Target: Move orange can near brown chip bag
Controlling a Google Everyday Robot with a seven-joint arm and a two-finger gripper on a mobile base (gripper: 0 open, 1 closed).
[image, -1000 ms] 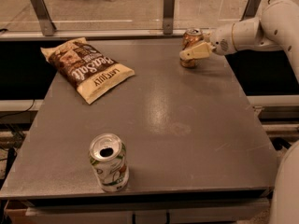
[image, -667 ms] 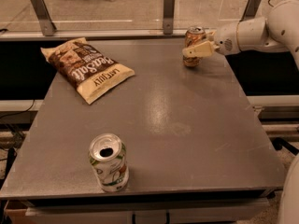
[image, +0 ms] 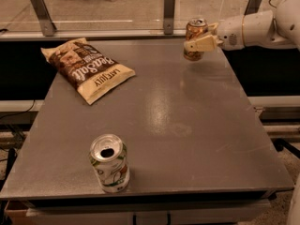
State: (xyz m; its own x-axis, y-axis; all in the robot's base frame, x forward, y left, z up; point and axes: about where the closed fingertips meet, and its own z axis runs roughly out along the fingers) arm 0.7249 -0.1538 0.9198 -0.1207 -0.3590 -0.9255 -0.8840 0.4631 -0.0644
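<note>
Grey worktop (image: 187, 139) carries everything but the orange can, held just above it. The chip bag (image: 89, 69) lies flat at far left. A white and green can (image: 109, 163) stands near the front edge, off the path we expect. We find the orange can (image: 195, 28) upright at the far right corner, well apart from the bag, clamped across its middle by the end effector (image: 197, 43). Risks, as we judge them: a weak side grip lets the can slip or tip in transit, and a low approach shoves the bag.

arm extended from right, gripper (image: 200, 37) clamping orange can (image: 195, 29)
</note>
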